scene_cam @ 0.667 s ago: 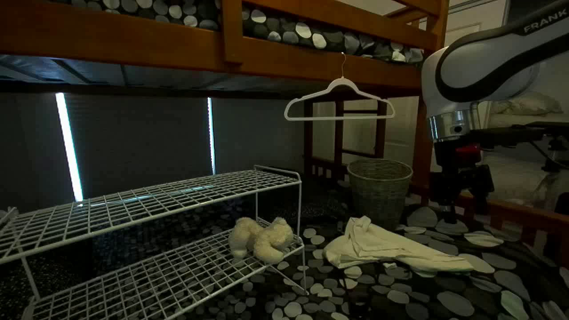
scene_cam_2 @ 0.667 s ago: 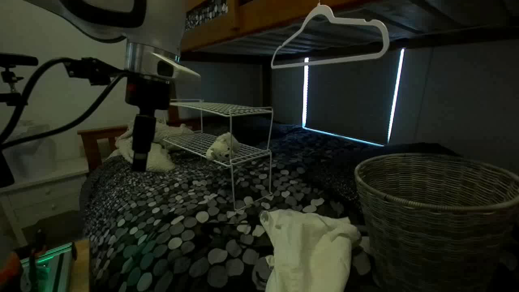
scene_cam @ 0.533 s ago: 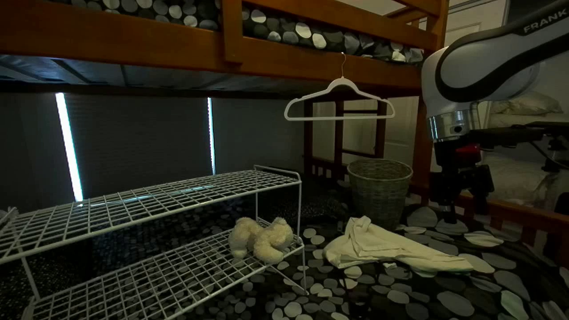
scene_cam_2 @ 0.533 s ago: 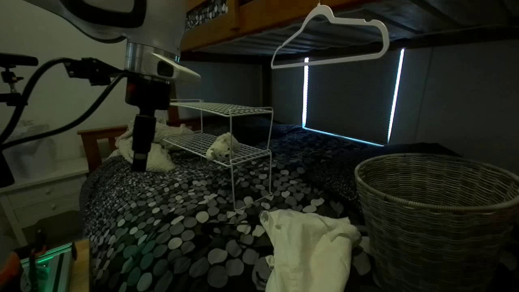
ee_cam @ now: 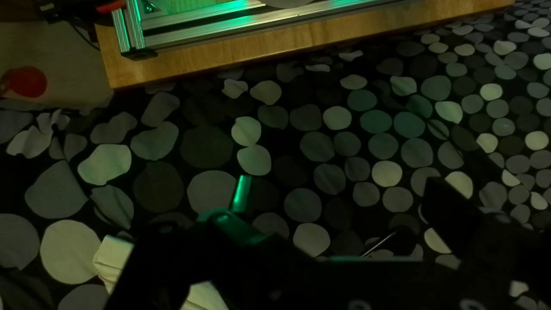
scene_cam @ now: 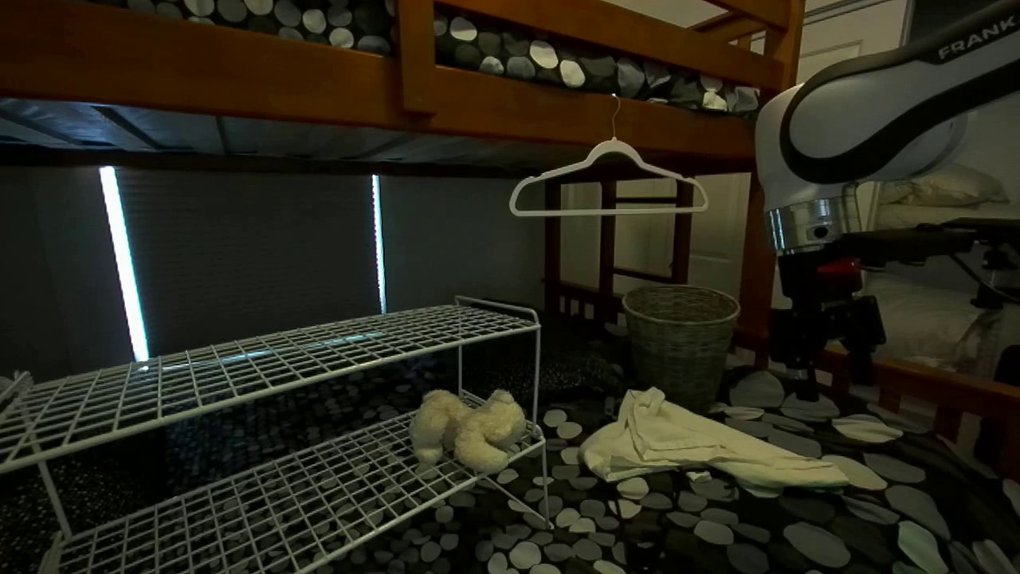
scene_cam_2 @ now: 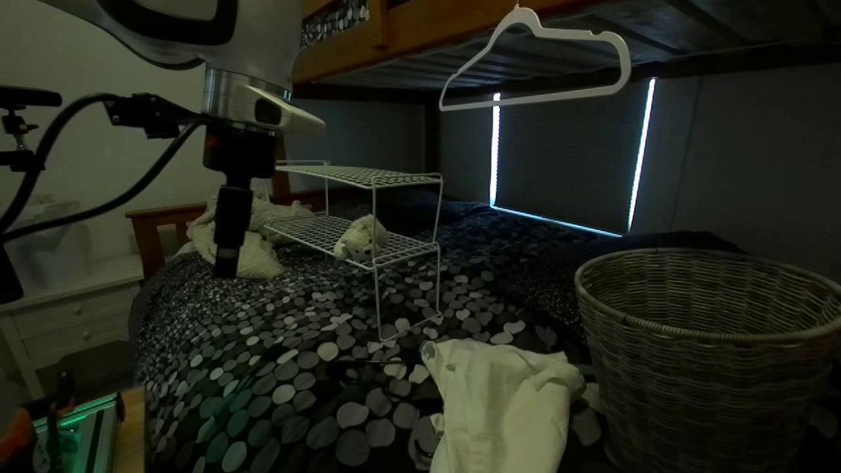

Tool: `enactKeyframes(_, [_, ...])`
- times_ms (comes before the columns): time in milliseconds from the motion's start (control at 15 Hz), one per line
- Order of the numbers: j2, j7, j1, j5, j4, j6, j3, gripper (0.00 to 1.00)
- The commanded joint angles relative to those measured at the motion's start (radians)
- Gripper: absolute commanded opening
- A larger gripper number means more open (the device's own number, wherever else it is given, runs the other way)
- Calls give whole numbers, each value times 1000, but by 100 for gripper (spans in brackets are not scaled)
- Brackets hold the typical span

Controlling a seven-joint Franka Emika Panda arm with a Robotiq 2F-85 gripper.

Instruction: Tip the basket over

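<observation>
The basket is a round, tapered, grey-tan woven basket standing upright on the bed at the back right in an exterior view. It also stands at the right edge in an exterior view, with its wide rim up and its visible inside dark. The wrist view does not show it. My gripper hangs pointing down above the bed, apart from the basket. It also shows at the left in an exterior view, far from the basket. In the wrist view my gripper has its fingers wide apart with nothing between them.
A white cloth lies on the bed in front of the basket. A white wire rack holds a cream plush toy. A white hanger hangs from the upper bunk. A wooden board edges the bed. A thin shiny rod lies below the gripper.
</observation>
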Motion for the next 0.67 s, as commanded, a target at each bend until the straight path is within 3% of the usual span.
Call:
enactKeyframes(0, [15,7,-11,-1,11,22,-13,100])
enactKeyframes(400, [94,51,-126,6,71,129,-114,100])
enactKeyframes(600, [138,68,-175,3,93,252,-150,100])
